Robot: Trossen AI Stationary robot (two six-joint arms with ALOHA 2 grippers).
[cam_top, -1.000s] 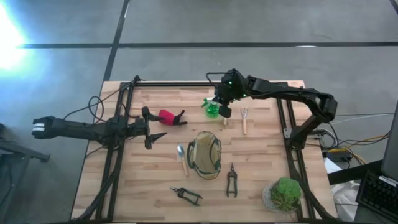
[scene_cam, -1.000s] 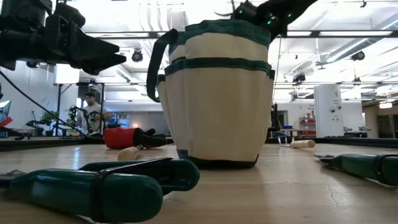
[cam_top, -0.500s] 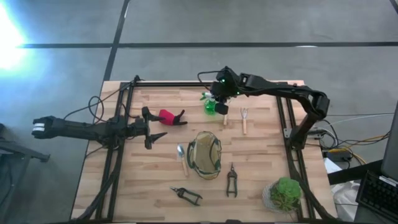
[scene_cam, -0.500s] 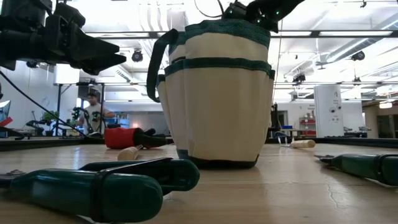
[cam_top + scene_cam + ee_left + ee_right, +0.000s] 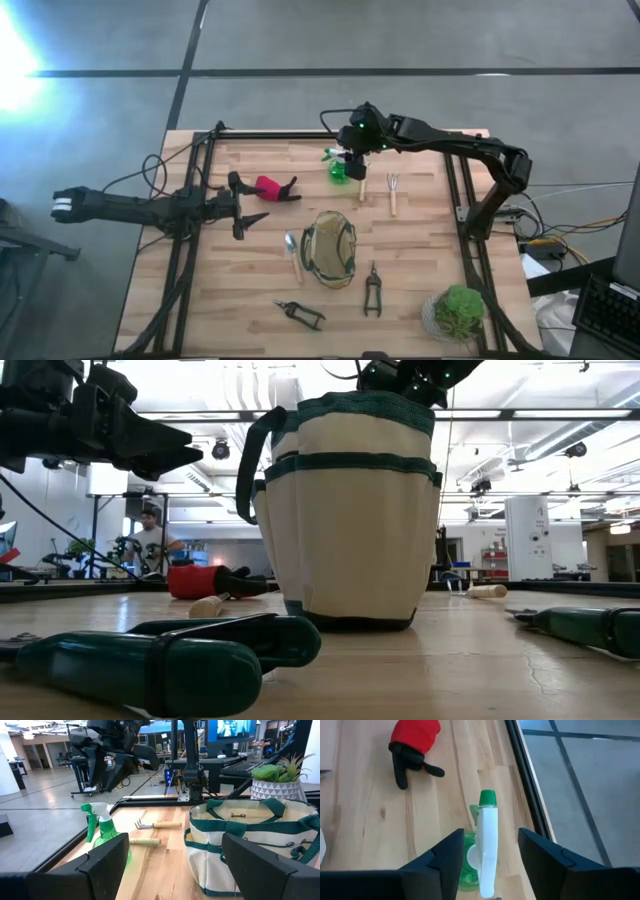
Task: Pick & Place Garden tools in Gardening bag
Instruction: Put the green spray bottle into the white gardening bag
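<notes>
Hovering my right gripper directly above the spray bottle near the desk's far edge, I see the jaws spread wide to either side of the white trigger head, not closed on it.

From what I can make out, the job has barely begun. The bag stands in the middle of the desk, and the high view shows no tool sticking out of it. Everything appears to lie outside: the red-and-black tool near my left gripper, two forks just beside the bottle, the trowel touching or nearly touching the bag's left side, and two pruners on the near half of the desk. By my reckoning all seven pieces remain to be bagged.

The bottle stands upright, its long axis vertical. Its green nozzle points toward the left end of the desk, roughly the way of the red-and-black tool, running between my open jaws.

My left gripper hangs open above the desk, left of the bag, holding nothing.
</notes>
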